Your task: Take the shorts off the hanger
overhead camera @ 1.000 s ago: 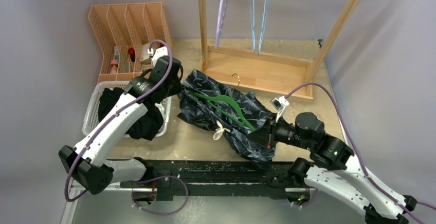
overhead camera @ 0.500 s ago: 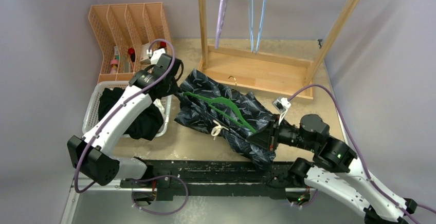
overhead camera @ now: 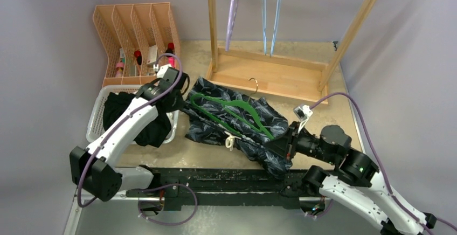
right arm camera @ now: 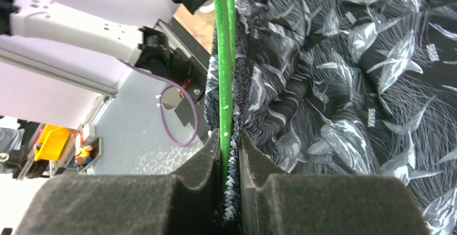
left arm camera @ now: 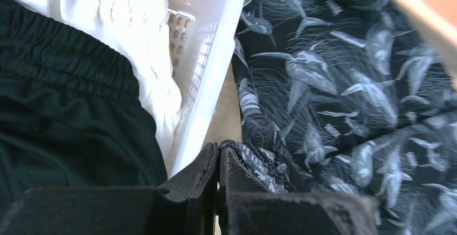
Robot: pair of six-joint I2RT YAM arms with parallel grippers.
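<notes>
Shark-print shorts (overhead camera: 210, 128) lay spread on the table (overhead camera: 196, 150) just ahead of the arm bases, threaded on a green hanger (overhead camera: 241, 105). At their near end the right gripper (overhead camera: 285, 144) was clamped on the hanger's arm together with the waistband, seemingly so that the hanger was anchored. Farther back, the left gripper (overhead camera: 180, 99) was closed on a pinch of the fabric's edge beside the white basket (overhead camera: 96, 117), where black shorts (overhead camera: 145, 130) and a white pair (left arm camera: 156, 89) were already laid, probably so the cloth could be drawn off that way; the wooden rack (overhead camera: 269, 78) stood beyond.
</notes>
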